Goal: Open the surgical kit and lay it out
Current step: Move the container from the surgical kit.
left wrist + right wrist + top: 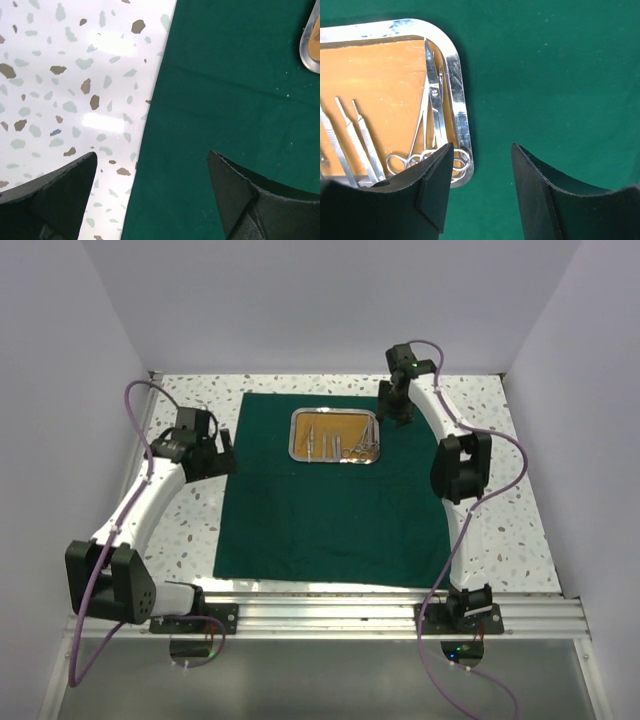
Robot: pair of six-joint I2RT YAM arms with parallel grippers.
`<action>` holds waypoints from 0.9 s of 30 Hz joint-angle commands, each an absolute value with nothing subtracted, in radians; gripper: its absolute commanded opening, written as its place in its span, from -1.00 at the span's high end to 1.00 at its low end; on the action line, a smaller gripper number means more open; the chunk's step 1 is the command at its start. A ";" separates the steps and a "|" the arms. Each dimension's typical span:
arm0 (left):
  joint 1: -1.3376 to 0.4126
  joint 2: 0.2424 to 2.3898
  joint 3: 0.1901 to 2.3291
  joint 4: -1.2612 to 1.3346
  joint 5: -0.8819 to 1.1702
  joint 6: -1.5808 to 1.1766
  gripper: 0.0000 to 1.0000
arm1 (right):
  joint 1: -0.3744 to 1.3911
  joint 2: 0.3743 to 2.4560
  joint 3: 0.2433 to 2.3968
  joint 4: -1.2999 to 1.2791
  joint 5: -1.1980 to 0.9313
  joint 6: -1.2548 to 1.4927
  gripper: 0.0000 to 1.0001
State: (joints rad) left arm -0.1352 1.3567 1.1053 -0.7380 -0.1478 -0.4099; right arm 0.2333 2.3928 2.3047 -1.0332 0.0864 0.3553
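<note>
Right gripper (482,150), jaws parted, partly hides scissors (431,95) in tray (455,75).

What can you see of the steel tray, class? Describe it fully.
The steel tray is a shiny, rounded-corner rectangle with a raised rim and tan-gold lining. It lies flat at the far middle of the spread green cloth. Inside lie silver instruments, ring-handled ones beside its right rim.
</note>
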 commanded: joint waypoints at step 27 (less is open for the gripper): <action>-0.138 1.077 0.957 -0.853 -0.161 -0.419 -0.91 | 0.298 2.523 2.299 -1.012 0.103 0.411 0.25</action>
State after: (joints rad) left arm -0.1356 1.0954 0.9657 -0.8539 -0.1703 -0.4110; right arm 0.2947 2.4905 2.2635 -1.0039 0.0853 0.4026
